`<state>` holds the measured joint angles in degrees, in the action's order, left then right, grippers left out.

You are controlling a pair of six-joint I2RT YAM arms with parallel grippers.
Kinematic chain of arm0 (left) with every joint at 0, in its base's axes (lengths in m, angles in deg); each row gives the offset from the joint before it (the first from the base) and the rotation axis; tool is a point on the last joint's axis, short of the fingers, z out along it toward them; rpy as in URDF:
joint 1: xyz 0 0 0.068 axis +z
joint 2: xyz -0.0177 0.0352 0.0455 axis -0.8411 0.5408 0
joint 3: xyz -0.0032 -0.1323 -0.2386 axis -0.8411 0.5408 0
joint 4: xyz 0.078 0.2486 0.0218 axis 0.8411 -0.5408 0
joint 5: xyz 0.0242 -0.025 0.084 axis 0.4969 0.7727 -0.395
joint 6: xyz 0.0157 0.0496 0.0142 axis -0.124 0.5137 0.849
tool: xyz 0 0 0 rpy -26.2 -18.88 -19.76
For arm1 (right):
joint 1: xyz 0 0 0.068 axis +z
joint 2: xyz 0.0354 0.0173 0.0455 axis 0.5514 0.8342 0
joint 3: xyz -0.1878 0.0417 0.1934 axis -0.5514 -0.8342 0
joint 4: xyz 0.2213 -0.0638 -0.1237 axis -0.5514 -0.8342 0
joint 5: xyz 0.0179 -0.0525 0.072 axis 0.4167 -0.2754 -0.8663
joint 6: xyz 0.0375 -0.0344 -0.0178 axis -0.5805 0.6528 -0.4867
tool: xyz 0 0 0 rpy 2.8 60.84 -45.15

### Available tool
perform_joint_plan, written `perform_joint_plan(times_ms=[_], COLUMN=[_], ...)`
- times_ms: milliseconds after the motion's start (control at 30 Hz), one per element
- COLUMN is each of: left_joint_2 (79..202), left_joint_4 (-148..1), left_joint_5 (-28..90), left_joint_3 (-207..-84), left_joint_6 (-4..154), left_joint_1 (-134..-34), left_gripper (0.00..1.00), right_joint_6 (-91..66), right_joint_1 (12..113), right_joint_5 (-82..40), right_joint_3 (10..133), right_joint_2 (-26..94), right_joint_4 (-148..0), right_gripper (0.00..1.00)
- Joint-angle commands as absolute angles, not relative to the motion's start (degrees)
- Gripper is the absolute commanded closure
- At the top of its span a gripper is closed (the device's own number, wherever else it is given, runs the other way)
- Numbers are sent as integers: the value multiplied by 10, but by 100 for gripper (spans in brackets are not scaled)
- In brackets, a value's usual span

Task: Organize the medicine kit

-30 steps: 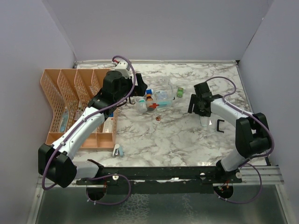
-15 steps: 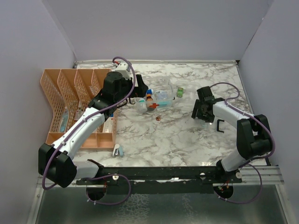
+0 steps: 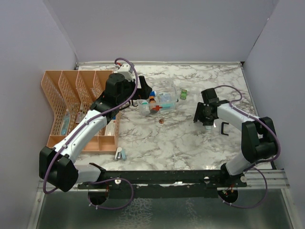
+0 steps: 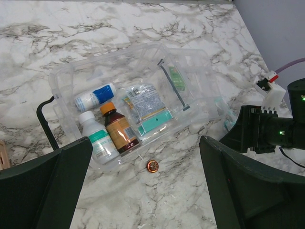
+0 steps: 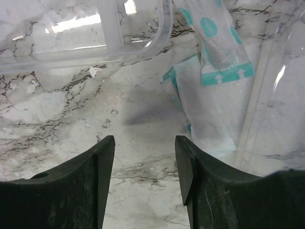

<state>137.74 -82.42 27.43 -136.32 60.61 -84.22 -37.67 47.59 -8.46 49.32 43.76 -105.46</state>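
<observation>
Medicine kit [image 4: 136, 59] lies open near mid-table on the marble table [image 3: 190, 143], right of the orange lattice organizer [image 3: 62, 95]. Its 2 clear halves are spread flat, which leaves everything reachable from above. In 1 half sit a blue-label bottle [image 4: 95, 97], a green-label bottle [image 4: 99, 142], a brown bottle [image 4: 120, 131] w/ orange cap, a foil sachet [image 4: 144, 101] and a teal packet [image 4: 153, 125]. All are on their sides and jumbled, not sorted. Past the black bar [image 4: 172, 88], a green pack [image 4: 175, 78] lies alone in the other half.

Left gripper [image 4: 145, 157] hangs above the kit's near edge, jaws spread wide w/ nothing b/w them. It looks placed to drop onto a bottle or to steady the box. Right gripper [image 5: 144, 143] sits low over the table at the kit's right end, jaws partly apart w/ only bare marble b/w them. Teal-dotted sachets [image 5: 217, 43] in clear wrap lie just beside it, outside the kit, so they are prob. its target. The clear plastic edge across the top of the right wrist view may belong to the kit; can't tell for sure.

A copper disc [image 4: 152, 165] lies loose on the marble just in front of the box. Judging by the loose items and the jumble inside, sorting looks far from done.
</observation>
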Motion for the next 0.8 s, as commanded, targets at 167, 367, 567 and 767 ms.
perform_joint_plan(times_ms=[167, 367, 567, 767], left_joint_2=[1370, 1372, 1373, 1372], left_joint_4=[-807, -803, -803, -804], left_joint_5=[291, 292, 292, 289], left_joint_3=[-1355, -1355, -1355, -1355], left_joint_6=[599, 596, 597, 599], left_joint_1=[-840, -840, -840, -840], left_gripper=[2, 2, 2, 2], right_joint_6=[-361, -345, -362, -362], right_joint_1=[472, 472, 467, 466], right_joint_5=[-77, 47, 44, -8], right_joint_3=[512, 521, 519, 502], right_joint_2=[417, 410, 457, 471], right_joint_4=[-1044, -1047, -1044, -1029], right_gripper=[48, 45, 43, 43])
